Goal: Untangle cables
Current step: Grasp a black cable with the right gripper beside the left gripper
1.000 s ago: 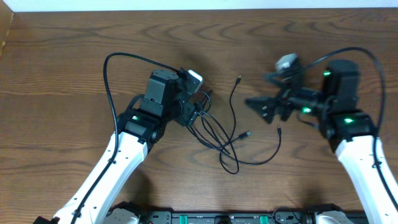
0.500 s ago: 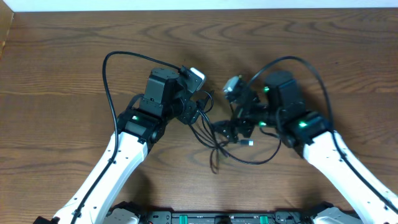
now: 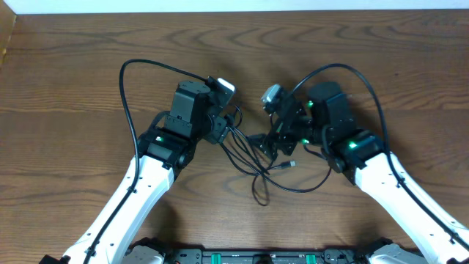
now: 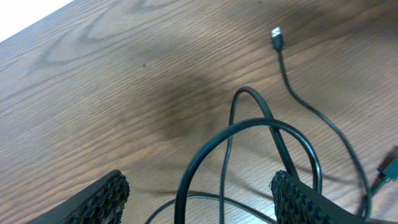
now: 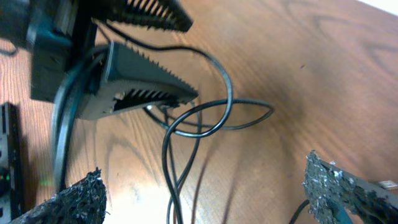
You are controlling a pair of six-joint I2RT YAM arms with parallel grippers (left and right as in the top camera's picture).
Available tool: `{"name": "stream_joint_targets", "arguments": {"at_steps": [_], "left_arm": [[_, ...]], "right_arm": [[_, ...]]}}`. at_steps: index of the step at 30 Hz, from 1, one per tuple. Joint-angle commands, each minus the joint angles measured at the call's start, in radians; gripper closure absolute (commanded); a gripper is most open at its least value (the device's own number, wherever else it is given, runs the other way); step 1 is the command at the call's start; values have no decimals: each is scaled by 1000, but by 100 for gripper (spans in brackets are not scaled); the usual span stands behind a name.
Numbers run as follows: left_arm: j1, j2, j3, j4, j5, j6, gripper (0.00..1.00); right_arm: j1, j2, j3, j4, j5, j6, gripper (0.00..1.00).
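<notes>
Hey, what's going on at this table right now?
Two robot arms are working on a tangle of thin black cables lying on a wooden table. The left gripper and the right gripper are both open and sit close together over the tangle, facing each other. Loops of cable lie between the left gripper's fingers, but neither gripper has closed on anything. The cables cross over one another, so the untangling is not done.

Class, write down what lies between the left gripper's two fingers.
Loops of thin black cables over the brown wooden table lie between the open fingers of the left gripper, shown in the left wrist view.
</notes>
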Motion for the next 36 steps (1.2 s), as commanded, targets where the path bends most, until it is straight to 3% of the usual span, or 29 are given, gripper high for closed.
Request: {"name": "stream_joint_targets", "arguments": {"at_steps": [1,13,23,25,26,28,31,33,36], "left_arm": [[0,-4,10,2,-53,-6,27],[0,41,10,6,-52,-9,27],[0,18,10,32,64,-33,30],[0,14,10,31,64,-33,30],[0,12,10,30,64,-34,30],[0,5,10,28,65,-36,30],[0,-6,10,27,89,-35,30],[0,-8,10,25,102,-35,30],[0,-7,10,11,106,-31,30]], "right_arm": [[-6,-42,9,23,-66,23,1],[72,-52,9,24,-190,22,1],[161,27,8,4,-118,22,3],[162,43,8,5,-117,22,12],[162,49,8,4,-113,22,22],[162,57,8,2,-87,22,45],[161,60,8,5,-27,22,87],[161,60,8,35,-13,22,99],[161,60,9,126,-14,49,99]]}}
